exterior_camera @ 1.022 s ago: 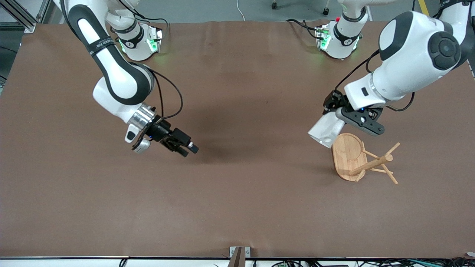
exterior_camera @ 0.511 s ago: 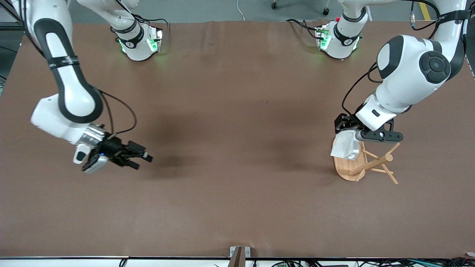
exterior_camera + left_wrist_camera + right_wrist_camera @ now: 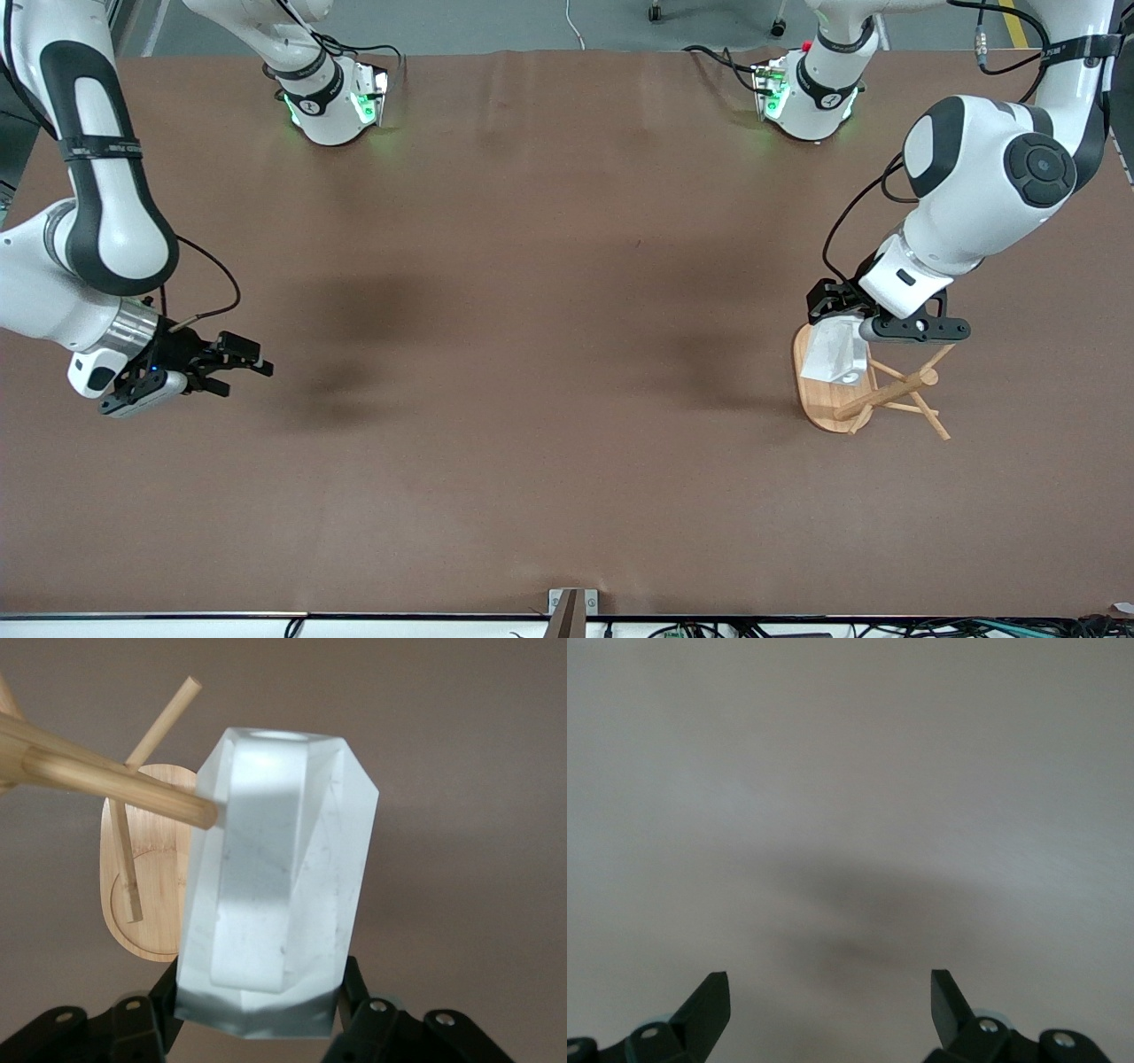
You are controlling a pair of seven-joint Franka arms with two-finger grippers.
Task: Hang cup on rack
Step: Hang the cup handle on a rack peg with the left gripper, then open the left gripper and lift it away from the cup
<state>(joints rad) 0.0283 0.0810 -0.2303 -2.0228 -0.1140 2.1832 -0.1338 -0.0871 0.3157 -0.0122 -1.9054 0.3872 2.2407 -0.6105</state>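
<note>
My left gripper [image 3: 840, 330] is shut on the white faceted cup [image 3: 837, 356] and holds it over the oval base of the bamboo rack [image 3: 819, 403], beside the rack's post and pegs [image 3: 890, 392]. In the left wrist view the cup [image 3: 275, 886] sits between the black fingers [image 3: 354, 997]. The end of a thick wooden rod [image 3: 115, 780] reaches the cup's handle side; I cannot tell if it enters the hole. The rack's base [image 3: 155, 904] shows below. My right gripper [image 3: 248, 365] is open and empty above bare table at the right arm's end, its fingertips [image 3: 709, 1001] wide apart.
The brown table [image 3: 549, 354] carries only the rack. Both arm bases [image 3: 332, 97] stand at the table's edge farthest from the front camera. A small metal bracket [image 3: 571, 607] sits at the nearest edge.
My left gripper carried the cup down and over the rack's base, close to the post. My right arm swung away toward its own end of the table, gripper open.
</note>
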